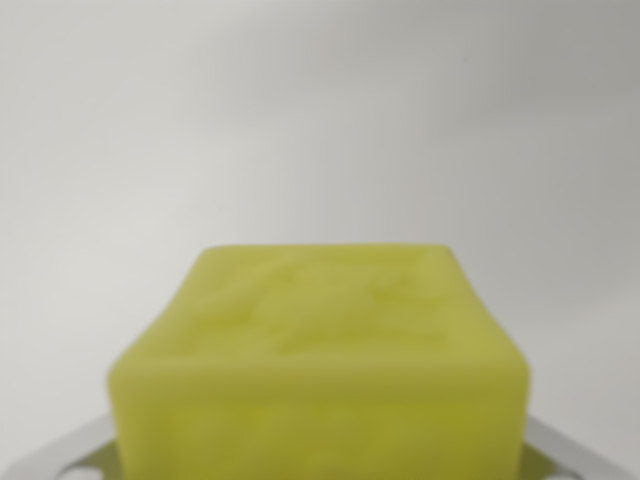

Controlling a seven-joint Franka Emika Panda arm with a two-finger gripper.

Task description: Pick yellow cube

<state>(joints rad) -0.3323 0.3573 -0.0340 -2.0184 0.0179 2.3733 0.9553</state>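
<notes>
A: Seen at the wrist view's left corner: a pale metal part (60, 452), likely of the end effector (320, 470), blurred.

B: Then the cube (320, 360), filling the lower middle, yellow, very close to the lens, soft-focused. Top face tilted into view, dimpled.

A: Matched at the right corner by another metal sliver (575, 452). Cube lying squarely between the two, centred under the wrist.

B: Looked roughly as wide as deep; no clear long axis. Front face set square to the camera.

A: Open or closed on it? Could not tell. Fingertips hidden behind the cube; contact with its sides not visible.

B: Whether resting on the surface (320, 120) or lifted off it, also unclear. Only plain white-grey behind.

A: Judged well aligned for a grasp: no sideways correction needed, only closing and lifting, if not already clamped.
</notes>
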